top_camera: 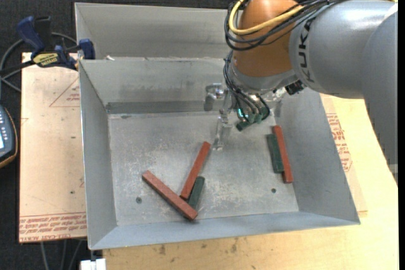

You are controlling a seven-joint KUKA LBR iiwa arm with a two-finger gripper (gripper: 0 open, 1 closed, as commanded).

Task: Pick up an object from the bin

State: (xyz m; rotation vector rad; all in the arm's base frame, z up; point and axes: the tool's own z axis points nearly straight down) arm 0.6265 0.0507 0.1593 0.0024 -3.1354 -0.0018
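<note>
My gripper (218, 138) hangs near the middle of the bin, below the orange wrist cover, with its tip just above and right of the upper end of a long red stick (197, 169). That stick runs diagonally down to the left. A short dark green stick (197, 191) lies against its lower end. A second red stick (167, 194) lies across below them, forming a V with the first. I see nothing in the gripper.
To the right on the bin floor, a red stick (284, 158) and a dark green stick (274, 152) lie side by side, close to the right wall. The arm and its cables cover the bin's upper right part.
</note>
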